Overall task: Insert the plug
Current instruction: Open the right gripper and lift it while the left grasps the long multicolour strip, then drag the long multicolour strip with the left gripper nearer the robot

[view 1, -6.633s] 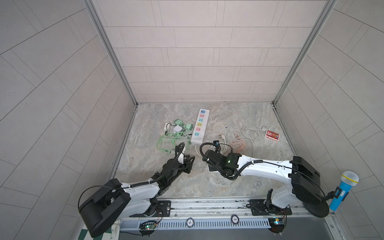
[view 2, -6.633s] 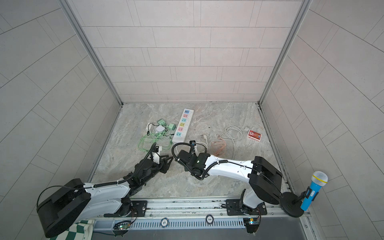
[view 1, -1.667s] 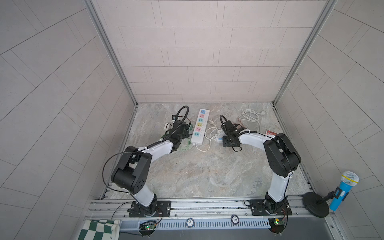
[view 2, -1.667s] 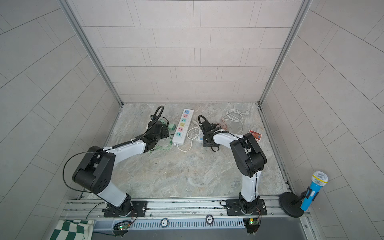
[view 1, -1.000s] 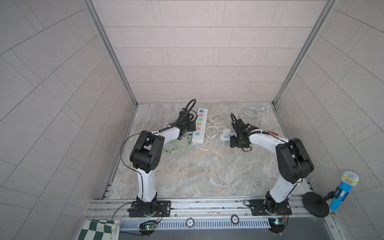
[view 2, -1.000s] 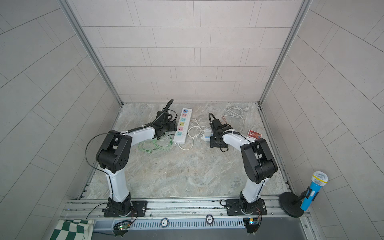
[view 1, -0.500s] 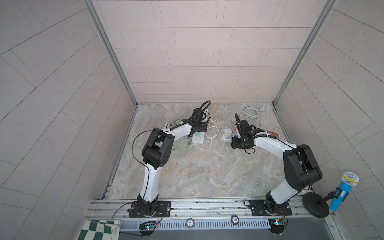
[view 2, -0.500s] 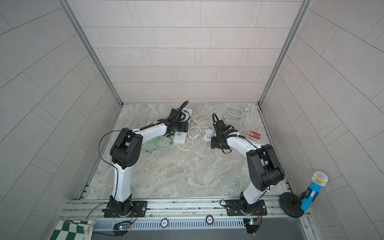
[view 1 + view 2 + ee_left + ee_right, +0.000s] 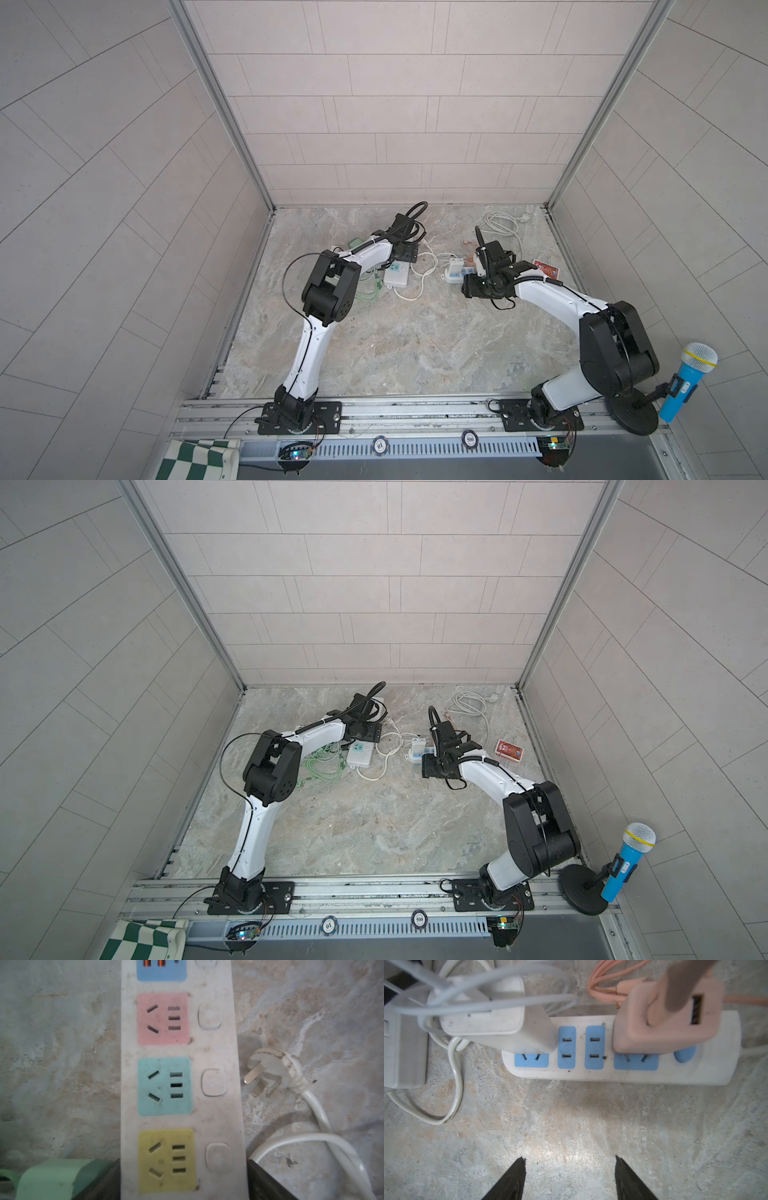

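Note:
A white power strip [image 9: 216, 1047] with pink, teal and yellow sockets lies on the stone floor. The plug [image 9: 268, 1070], white with three metal prongs, lies loose on the floor beside the strip's teal socket, and its white cord [image 9: 324, 1136] loops away. My left gripper [image 9: 184, 1167] is open, straddling the strip at the yellow socket, one dark finger close along each side. In both top views the left gripper [image 9: 405, 252] [image 9: 368, 730] covers the strip's far part, leaving only its near end [image 9: 397, 277] [image 9: 360, 755] showing. My right gripper [image 9: 571, 1167] [image 9: 468, 286] is open over bare floor, holding nothing.
A small white strip with blue sockets [image 9: 593, 1057] [image 9: 456, 275] lies just ahead of the right gripper, carrying a white adapter [image 9: 481, 1007] and a pink adapter [image 9: 668, 1016]. Green cables [image 9: 365, 291] and a green adapter [image 9: 52, 1178] lie left of the coloured strip. A red box [image 9: 546, 269] lies right.
My left gripper has swung right from beside the coloured strip to over it, and its jaws have spread wider. The right gripper has drifted slightly right, staying open.

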Robot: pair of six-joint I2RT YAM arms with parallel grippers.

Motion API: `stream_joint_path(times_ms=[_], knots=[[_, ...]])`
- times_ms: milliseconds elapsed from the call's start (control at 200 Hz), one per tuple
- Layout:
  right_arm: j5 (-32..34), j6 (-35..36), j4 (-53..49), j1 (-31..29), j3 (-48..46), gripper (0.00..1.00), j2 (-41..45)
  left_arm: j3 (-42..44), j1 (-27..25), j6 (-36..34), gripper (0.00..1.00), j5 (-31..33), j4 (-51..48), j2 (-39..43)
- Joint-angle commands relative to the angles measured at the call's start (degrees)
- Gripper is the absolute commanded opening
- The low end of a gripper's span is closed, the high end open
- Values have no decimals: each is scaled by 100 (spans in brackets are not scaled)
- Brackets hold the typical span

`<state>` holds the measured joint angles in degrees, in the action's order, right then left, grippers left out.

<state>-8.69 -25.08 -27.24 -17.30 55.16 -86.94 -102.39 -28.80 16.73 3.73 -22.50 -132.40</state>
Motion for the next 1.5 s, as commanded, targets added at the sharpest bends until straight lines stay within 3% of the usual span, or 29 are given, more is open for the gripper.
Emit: stream_joint_path(times_ms=[0, 85, 185, 240, 395, 555, 961, 1056, 1241, 1436, 1466, 1496], knots=[[-161, 112, 26, -34, -39, 66, 151, -292, -26, -50, 83, -3, -706, -193], [-296, 162, 105, -67, -4, 66, 129, -257, -53, -21, 69, -146, -1003, -162], [-284, 187, 42, -195, 153, 65, 107, 438, -141, 196, 50, 84, -863, 263], [-219, 209, 15, -291, 224, 65, 115, 910, -178, 367, 46, 127, -787, 600], [-85, 251, -75, -582, 417, 64, 24, 2242, -448, 655, 42, 523, -581, 1754], [16, 248, -97, -848, 561, 64, -115, 3201, -757, 1069, 42, 522, -343, 2630], [253, 241, -106, -968, 454, 64, 63, 4093, -1622, 2179, 38, 365, 379, 2612], [270, 250, -114, -961, 458, 64, 49, 4011, -1866, 2303, 41, 335, 457, 2472], [296, 300, -167, -951, 447, 65, 54, 3835, -2131, 2358, 69, 425, 337, 2421], [342, 311, -199, -919, 443, 65, 81, 3833, -2124, 2168, 83, 603, 227, 2663], [327, 311, -198, -925, 450, 65, 80, 3804, -2124, 2120, 97, 760, 138, 2720], [320, 313, -202, -932, 451, 65, 85, 3768, -2128, 2037, 100, 904, 51, 2772]])
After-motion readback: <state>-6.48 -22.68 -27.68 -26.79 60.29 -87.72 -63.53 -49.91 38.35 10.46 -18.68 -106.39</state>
